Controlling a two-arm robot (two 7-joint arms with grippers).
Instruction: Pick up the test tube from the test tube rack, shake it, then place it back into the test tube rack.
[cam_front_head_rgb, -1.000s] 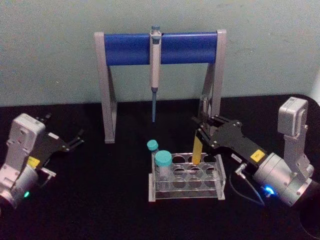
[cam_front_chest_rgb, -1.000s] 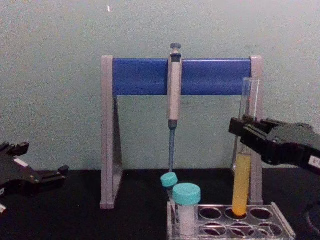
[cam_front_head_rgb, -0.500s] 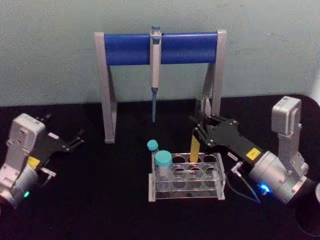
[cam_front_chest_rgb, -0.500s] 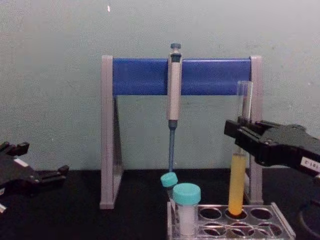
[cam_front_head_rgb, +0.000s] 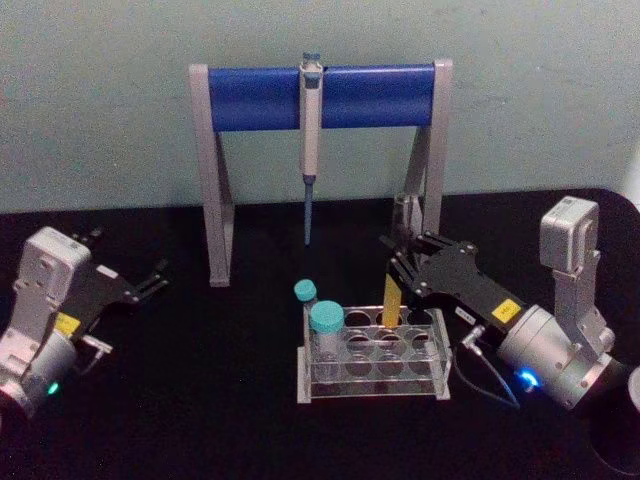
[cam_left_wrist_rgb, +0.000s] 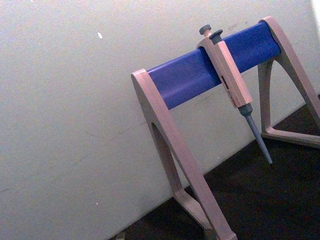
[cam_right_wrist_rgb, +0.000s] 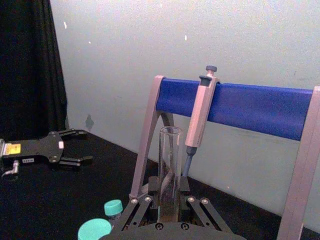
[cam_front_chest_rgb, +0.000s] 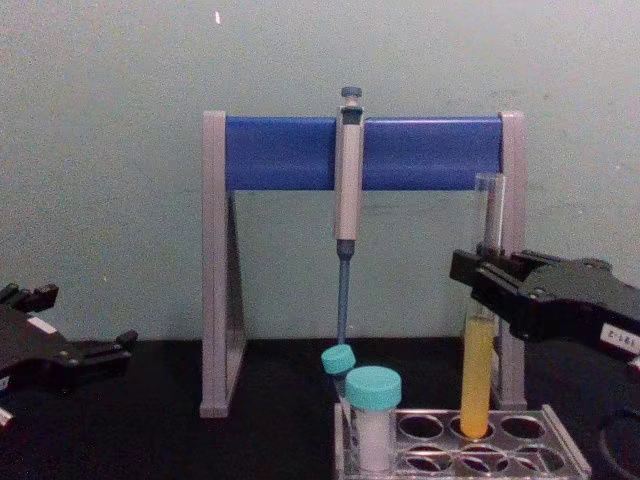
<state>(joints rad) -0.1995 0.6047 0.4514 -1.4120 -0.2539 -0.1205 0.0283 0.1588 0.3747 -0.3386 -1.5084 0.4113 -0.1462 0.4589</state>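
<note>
"At the left edge of the worktop (cam_front_head_rgb: 230, 400), what's that arm doing?"

"Nothing much. The left end effector (cam_front_head_rgb: 128, 262) sits idle, fingers spread and holding nothing. Behind the middle stands the pipette stand (cam_front_head_rgb: 320, 97) with its pipette (cam_front_head_rgb: 310, 120)."

"And the rack?"

"The test tube rack (cam_front_head_rgb: 370, 385) is right of centre, with two teal-capped tubes (cam_front_head_rgb: 326, 320) at its left end. The test tube (cam_front_chest_rgb: 477, 370) stands upright over a rear-row hole, its round base down in the opening. I can't quite tell whether it's fully seated."

"Who has it?"

"The right end effector (cam_front_chest_rgb: 485, 275) is clamped on the clear glass above the yellow-orange liquid."

"Good place to hold it?"

"I'd say so. It's probably light, but thin glass is smooth and brittle, so the squeeze should be firm, never hard. A high grip leaves the lower part free for the hole. There's no cap either, so tilting risks a spill."
</note>
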